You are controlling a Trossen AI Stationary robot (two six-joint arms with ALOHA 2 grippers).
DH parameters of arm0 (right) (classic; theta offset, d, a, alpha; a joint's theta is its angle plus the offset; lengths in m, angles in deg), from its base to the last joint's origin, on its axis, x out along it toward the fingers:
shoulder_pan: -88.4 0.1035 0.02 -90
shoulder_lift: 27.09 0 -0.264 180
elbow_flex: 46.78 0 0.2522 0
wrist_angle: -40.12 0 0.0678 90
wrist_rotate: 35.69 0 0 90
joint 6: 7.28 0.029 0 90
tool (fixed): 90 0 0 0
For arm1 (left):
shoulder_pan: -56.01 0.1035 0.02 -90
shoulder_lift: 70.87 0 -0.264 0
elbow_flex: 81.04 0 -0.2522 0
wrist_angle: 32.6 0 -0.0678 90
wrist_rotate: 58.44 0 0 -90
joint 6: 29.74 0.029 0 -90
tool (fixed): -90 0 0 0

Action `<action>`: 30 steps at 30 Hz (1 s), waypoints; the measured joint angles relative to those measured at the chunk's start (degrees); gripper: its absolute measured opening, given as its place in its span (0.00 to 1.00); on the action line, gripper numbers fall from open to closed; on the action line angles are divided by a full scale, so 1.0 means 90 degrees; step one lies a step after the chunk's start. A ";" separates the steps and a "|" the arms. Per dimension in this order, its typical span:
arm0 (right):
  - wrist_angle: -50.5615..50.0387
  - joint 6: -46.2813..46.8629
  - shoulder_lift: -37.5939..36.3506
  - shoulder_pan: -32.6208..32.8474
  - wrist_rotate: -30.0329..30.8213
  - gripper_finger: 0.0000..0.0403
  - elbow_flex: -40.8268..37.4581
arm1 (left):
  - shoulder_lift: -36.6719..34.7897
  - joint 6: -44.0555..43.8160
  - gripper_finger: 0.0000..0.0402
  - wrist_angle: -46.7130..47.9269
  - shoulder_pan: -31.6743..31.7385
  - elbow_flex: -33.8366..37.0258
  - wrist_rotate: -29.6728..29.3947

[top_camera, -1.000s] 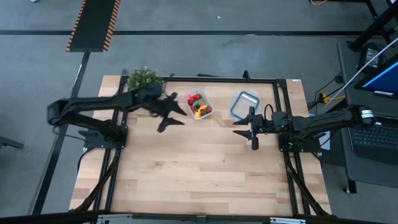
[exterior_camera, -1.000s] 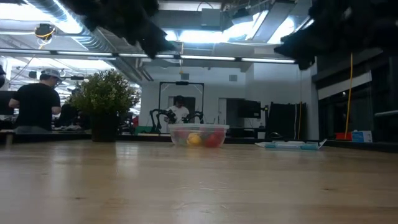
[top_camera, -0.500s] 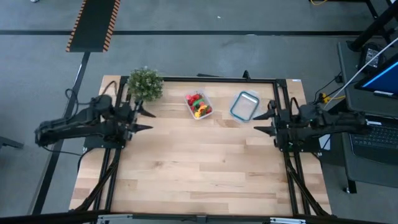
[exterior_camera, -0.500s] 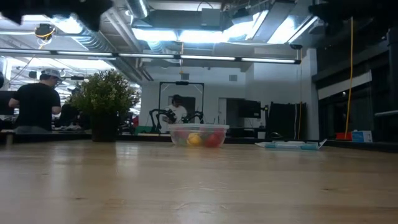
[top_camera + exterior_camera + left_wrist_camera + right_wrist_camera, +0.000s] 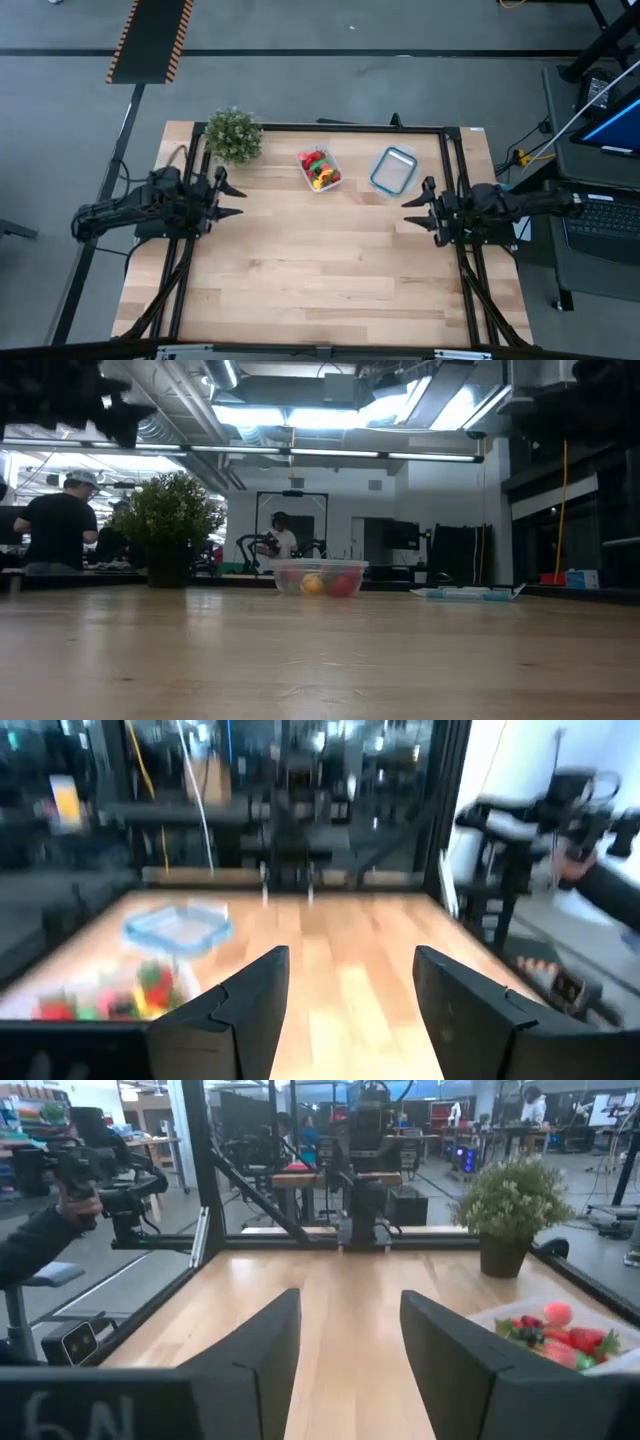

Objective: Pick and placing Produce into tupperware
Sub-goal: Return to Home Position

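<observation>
At table [image 5: 300, 270] sides | left hand [image 5: 233, 198] wide | right hand [image 5: 414, 208] wide | tupperware [image 5: 329, 157] holds produce [image 5: 318, 171] | low view shows person [image 5: 57, 530]

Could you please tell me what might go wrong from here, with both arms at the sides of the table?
The tupperware stands uncovered near the far edge of the table with produce inside; a knock could spill it.
The left tool, open, hangs close to the potted plant; a swing that way might tip it.
The right tool, open, sits near the blue-rimmed container and could nudge it.
</observation>
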 joint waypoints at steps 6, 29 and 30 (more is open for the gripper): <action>0.0643 0.0082 -0.0130 0.0000 0.0005 0.43 -0.0583 | -0.0092 -0.0002 0.51 -0.0128 -0.0178 0.0243 -0.0003; 0.0479 0.0104 -0.0129 -0.0002 0.0012 0.43 -0.0702 | -0.0068 0.0175 0.51 -0.1129 -0.0901 0.1129 -0.1136; 0.0472 0.0093 -0.0129 -0.0002 0.0011 0.43 -0.0702 | -0.0070 0.0207 0.51 -0.1142 -0.0936 0.1141 -0.1250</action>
